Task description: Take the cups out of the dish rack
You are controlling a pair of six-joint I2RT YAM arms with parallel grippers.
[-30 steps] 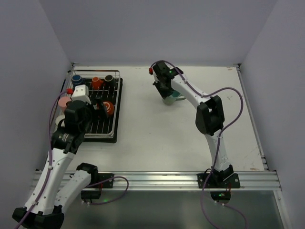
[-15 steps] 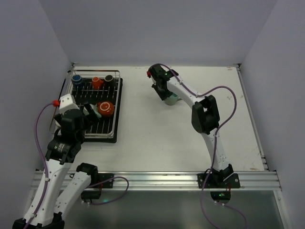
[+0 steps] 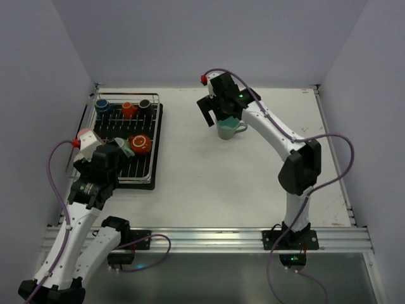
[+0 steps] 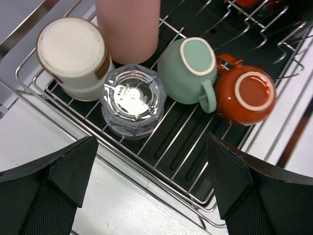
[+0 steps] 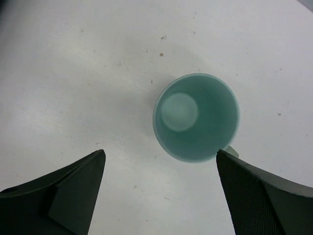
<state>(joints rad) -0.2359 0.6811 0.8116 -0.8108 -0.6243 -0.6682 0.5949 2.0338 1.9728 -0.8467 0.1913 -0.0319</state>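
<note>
**Eight cups are sitting in the rack; the left pincer is hanging over the nearest cluster**

Five of them are crowding the near left corner of the dish rack [image 4: 161, 147], directly under the left gripper [image 4: 151, 166]. Its jaws are standing wide apart and gripping nothing. All five are resting mouth-down, so their long axes are running straight up toward the wrist.

The clear glass [image 4: 129, 100] is lying closest to the gap between the fingers, a little ahead of it and toward the left finger. It is being hemmed in:
- the cream cup [image 4: 73, 54] is sitting just beside it on one side;
- the racked teal mug [image 4: 188, 71] is pressing close on the other, its handle pointing toward the fingers;
- the salmon tumbler [image 4: 128, 27] is standing right behind.

The red cup [image 4: 247, 95] is lying farther right. The blue cup [image 3: 102, 105], orange cup [image 3: 128, 109] and black cup [image 3: 145, 104] are waiting at the far end.

The right gripper [image 5: 160, 161] is hovering well away, over the upright teal mug [image 5: 195, 117] that is standing on the table [image 3: 209, 177]. Its jaws are spread, clear of the rim and holding nothing.

The left arm is therefore looking far better placed for the next pick. A straight descent onto the glass is probably calling for a small shift forward first.
</note>
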